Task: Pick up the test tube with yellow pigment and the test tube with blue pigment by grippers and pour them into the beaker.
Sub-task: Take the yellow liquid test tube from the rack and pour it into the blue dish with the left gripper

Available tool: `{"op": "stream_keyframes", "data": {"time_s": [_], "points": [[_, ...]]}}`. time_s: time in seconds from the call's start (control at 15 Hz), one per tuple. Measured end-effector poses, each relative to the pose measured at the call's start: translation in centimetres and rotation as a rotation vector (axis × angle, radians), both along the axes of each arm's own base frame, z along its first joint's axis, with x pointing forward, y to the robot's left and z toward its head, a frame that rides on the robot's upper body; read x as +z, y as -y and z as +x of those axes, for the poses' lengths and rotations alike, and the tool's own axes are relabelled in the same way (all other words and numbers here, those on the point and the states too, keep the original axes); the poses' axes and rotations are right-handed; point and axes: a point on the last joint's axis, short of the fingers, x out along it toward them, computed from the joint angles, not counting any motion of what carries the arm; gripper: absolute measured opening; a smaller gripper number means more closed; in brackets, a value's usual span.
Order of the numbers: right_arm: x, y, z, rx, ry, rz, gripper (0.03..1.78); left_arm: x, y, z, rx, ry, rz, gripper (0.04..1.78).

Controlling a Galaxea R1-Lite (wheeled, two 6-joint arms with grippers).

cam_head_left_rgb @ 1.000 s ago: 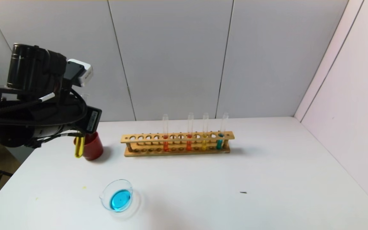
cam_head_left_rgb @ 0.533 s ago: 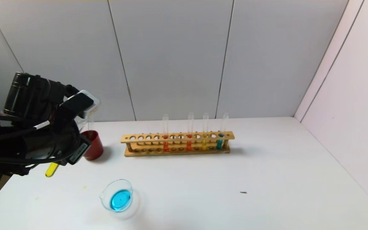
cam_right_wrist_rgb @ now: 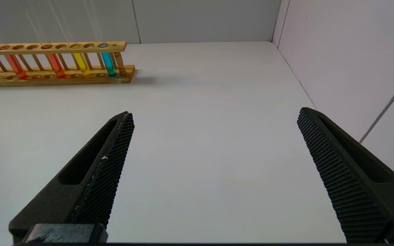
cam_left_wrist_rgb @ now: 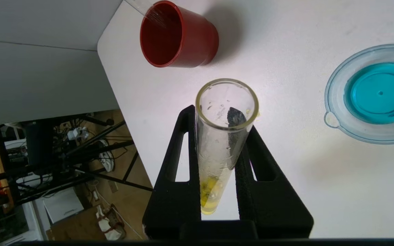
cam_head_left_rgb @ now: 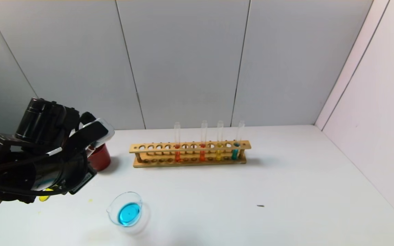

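My left gripper [cam_left_wrist_rgb: 220,120] is shut on the test tube with yellow pigment [cam_left_wrist_rgb: 217,160], which slants with its open mouth over the table and its yellow liquid at the palm end. In the head view only the tube's yellow bottom [cam_head_left_rgb: 44,198] shows under the left arm [cam_head_left_rgb: 46,167], near the table's left edge. The beaker [cam_head_left_rgb: 125,193] stands to its right and nearer the front, with blue liquid in it; its rim [cam_left_wrist_rgb: 333,92] lies apart from the tube's mouth. A test tube with blue pigment [cam_head_left_rgb: 235,150] stands in the rack. My right gripper [cam_right_wrist_rgb: 215,114] hangs open over bare table.
A wooden rack [cam_head_left_rgb: 190,160] at the back centre holds two orange-red tubes, a yellow one [cam_head_left_rgb: 219,152] and the blue one. A dark red cup [cam_head_left_rgb: 100,158] stands left of the rack, just behind my left arm. A small dark speck [cam_head_left_rgb: 260,206] lies front right.
My left arm has come down and swung toward the left front. The yellow tube has gone from hanging upright before the red cup to slanting low, its bottom now further left.
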Motion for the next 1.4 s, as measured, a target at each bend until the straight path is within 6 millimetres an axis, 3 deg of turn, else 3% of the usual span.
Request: {"op": "stream_keyframes", "data": {"time_s": [0.73,1.4], "points": [[0.0,0.0,0.0,0.0,0.0,0.0,1.74,-5.0,1.1,-0.5,-0.054,-0.196,0.139,0.33],[0.0,0.0,0.0,0.0,0.0,0.0,1.74,-7.8,3.9,-0.6,-0.127,-0.309,0.335,0.33]]}}
